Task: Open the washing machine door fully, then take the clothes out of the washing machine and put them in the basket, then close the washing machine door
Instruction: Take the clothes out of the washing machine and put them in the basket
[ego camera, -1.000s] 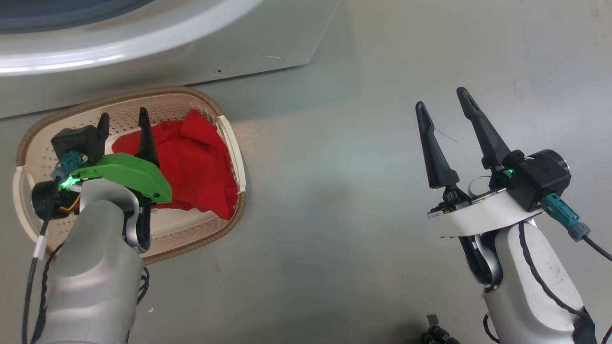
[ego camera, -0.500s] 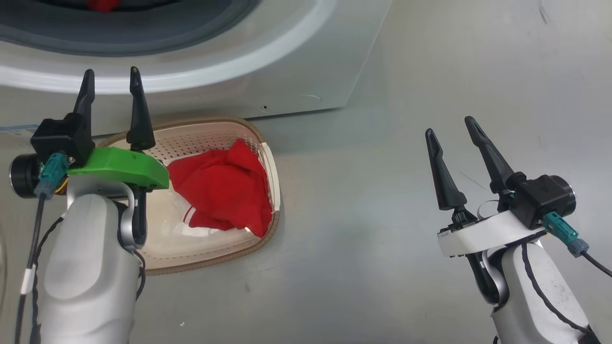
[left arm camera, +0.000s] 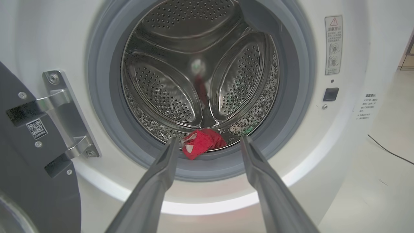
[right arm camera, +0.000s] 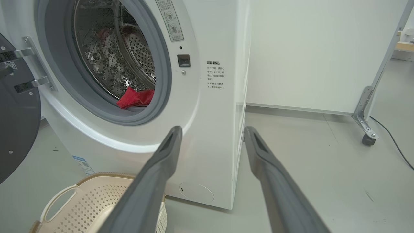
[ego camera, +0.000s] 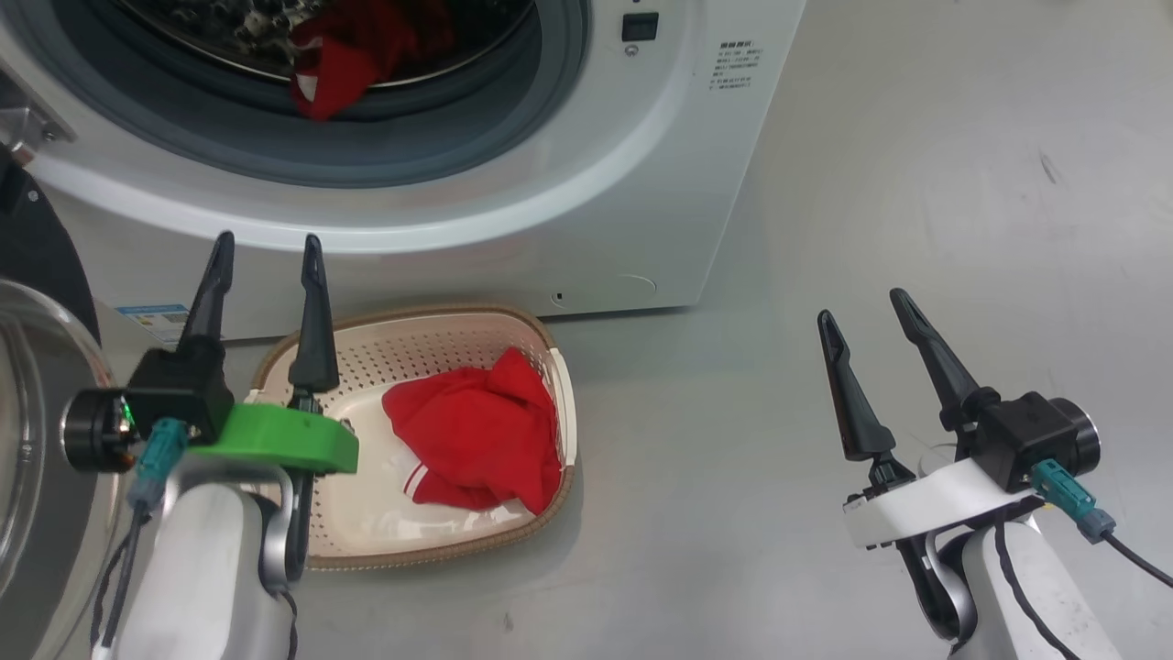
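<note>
We see our left claw (ego camera: 268,240) released, its two dark fingers spread with nothing between them, raised over the near left end of the cream basket (ego camera: 431,353). Just right of this claw and below it, inside the basket, lies a crumpled red garment (ego camera: 476,435) with a strip of white trim, bunched against the basket's right wall. The basket stands on the grey floor (ego camera: 871,165), close to the foot of the white washing machine (ego camera: 641,183). Well apart to the right, our right claw (ego camera: 861,307) hangs above the floor, likewise released and holding nothing. Left of the left claw, the washing machine door (ego camera: 37,247) stands swung open, its black rim and clear glass bowl at the edge of the head view, joined to the machine by a metal hinge (left arm camera: 64,110). Beyond the left claw's fingertips comes the grey rubber ring (left arm camera: 103,97) and then the perforated steel drum (left arm camera: 194,64). In the left wrist view a second red garment (left arm camera: 202,144) shows between the two fingers, lying at the drum's front lip and drooping onto the ring.
</note>
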Robot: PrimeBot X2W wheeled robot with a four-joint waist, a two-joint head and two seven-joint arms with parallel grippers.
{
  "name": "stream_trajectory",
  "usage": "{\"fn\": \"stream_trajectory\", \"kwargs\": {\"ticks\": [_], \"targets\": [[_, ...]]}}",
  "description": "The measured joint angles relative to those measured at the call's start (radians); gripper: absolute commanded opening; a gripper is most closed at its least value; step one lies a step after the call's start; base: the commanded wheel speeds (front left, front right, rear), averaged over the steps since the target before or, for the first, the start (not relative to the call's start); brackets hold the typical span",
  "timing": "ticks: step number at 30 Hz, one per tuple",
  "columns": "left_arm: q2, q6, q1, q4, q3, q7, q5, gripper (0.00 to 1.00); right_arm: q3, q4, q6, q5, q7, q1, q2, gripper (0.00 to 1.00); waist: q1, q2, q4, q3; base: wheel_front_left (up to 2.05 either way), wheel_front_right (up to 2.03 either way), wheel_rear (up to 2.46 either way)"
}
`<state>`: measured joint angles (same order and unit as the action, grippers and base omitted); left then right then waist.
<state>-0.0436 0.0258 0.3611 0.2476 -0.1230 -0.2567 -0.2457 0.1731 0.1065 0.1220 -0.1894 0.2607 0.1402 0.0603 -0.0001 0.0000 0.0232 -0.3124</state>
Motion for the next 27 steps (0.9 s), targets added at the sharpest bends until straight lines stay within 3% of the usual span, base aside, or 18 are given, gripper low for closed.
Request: {"fn": "stream_trajectory", "kwargs": {"ticks": [13,18,27], "targets": [[0.0,0.006,-0.228,-0.047,-0.021,0.0,-0.009,1.0,-0.005,0.006,-0.002,0.001,0.0,-0.117,-0.005,1.0,0.0,0.0,-0.035,0.137,0.0,0.0,0.0],[0.0,0.006,-0.284,-0.063,-0.043,0.0,-0.011,1.0,-0.018,0.006,-0.026,0.0,0.0,-0.158,-0.012,1.0,0.0,0.0,-0.047,0.173,0.0,0.0,0.0],[-0.001,0.003,-0.346,-0.087,-0.069,0.0,-0.011,1.0,-0.009,0.007,-0.037,-0.002,0.0,-0.206,-0.016,1.0,0.0,0.0,-0.066,0.225,0.0,0.0,0.0]]}}
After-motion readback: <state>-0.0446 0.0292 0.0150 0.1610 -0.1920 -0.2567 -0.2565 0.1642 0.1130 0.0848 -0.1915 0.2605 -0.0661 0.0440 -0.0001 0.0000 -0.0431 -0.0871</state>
